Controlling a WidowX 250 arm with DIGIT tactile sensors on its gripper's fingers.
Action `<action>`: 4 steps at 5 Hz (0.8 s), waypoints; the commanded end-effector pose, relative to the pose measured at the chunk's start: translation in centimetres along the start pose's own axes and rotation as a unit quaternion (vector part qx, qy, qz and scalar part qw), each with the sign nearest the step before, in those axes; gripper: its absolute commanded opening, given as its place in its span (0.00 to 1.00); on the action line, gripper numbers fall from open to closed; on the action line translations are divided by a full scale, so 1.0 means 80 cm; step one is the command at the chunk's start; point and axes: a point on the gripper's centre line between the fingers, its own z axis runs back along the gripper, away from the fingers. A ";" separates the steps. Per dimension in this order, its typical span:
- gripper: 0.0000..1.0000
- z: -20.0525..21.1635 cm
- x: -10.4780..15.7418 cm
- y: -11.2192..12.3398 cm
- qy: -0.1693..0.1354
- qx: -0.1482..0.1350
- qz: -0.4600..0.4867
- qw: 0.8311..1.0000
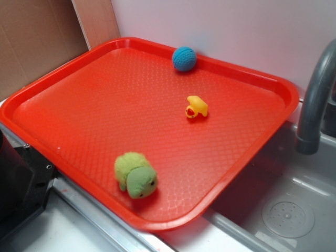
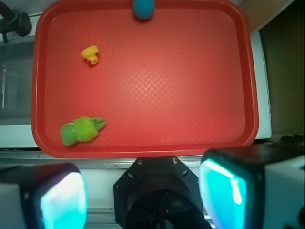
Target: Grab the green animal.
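Observation:
The green animal (image 1: 135, 175) (image 2: 81, 130), a small fuzzy lime-green plush, lies on the red tray (image 1: 110, 100) (image 2: 190, 95) near the front rim. In the wrist view it sits at the tray's lower left corner. My gripper (image 2: 143, 195) hovers high above, outside the tray's near edge, open with a wide gap and nothing between its cyan pads (image 2: 64, 202). The gripper does not show in the exterior view.
A small yellow rubber duck (image 1: 197, 107) (image 2: 90, 54) sits mid-tray, and a blue crocheted ball (image 1: 184, 58) (image 2: 143, 8) rests against the far rim. A grey sink basin (image 1: 286, 210) and faucet (image 1: 315, 100) lie right of the tray. A black robot base (image 2: 157, 191) sits under the gripper.

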 end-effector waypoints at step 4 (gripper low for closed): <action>1.00 -0.083 -0.004 -0.083 -0.002 -0.005 -0.250 0.968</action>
